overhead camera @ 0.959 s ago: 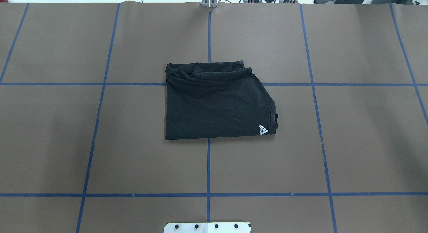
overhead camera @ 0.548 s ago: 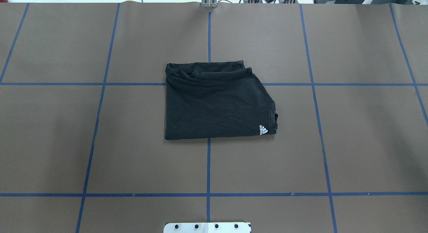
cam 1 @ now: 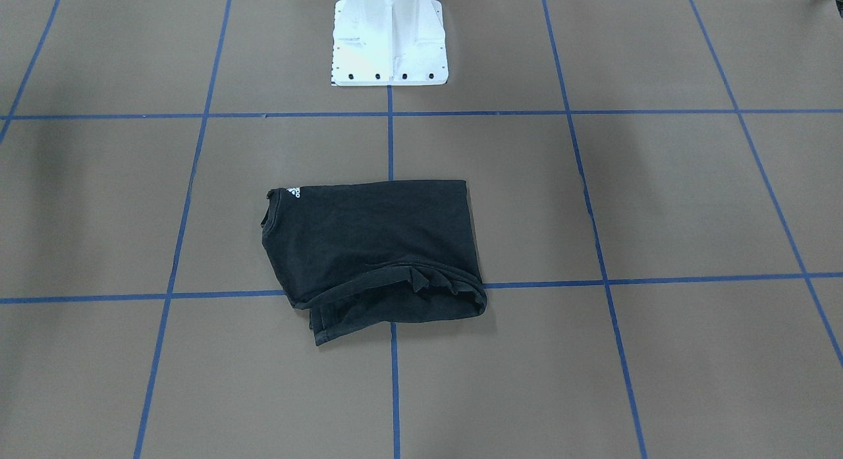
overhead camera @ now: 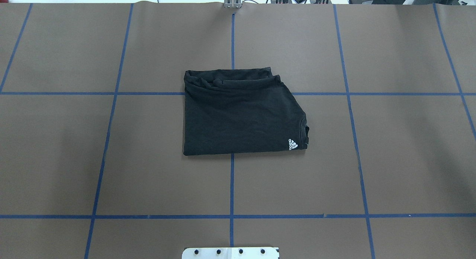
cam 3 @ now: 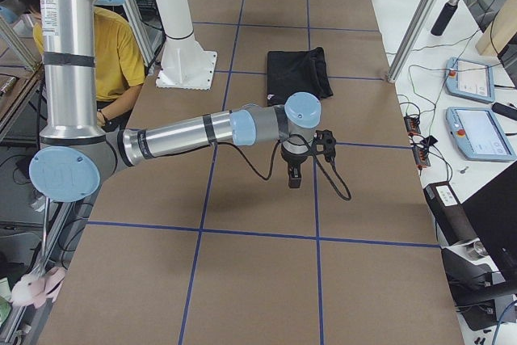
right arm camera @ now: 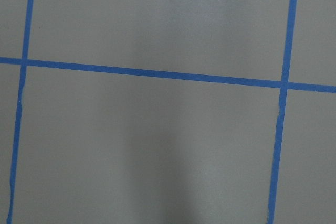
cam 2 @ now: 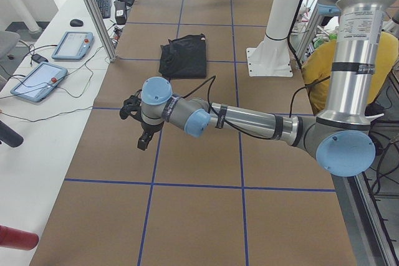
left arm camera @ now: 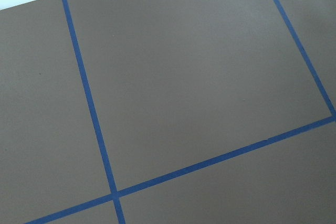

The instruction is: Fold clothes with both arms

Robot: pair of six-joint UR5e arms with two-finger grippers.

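On the table (overhead camera: 111,158) both arms hang out wide, left arm (cam 2: 249,116) and right arm (cam 3: 186,135) each high over bare paper, well apart from the shirt (overhead camera: 238,117), which lies folded at the centre with its white mark (overhead camera: 292,144) at the near right corner. It looks nearly done, so any last tidy should pinch both ends of the rumpled far edge together and lay it flat without dragging the stack. Left gripper (cam 2: 143,143) and right gripper (cam 3: 295,178) hold nothing and touch nothing; both gape fully open.

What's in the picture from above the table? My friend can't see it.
A folded black T-shirt lies in the middle of a brown table crossed by blue tape lines. A small white logo shows on one corner.
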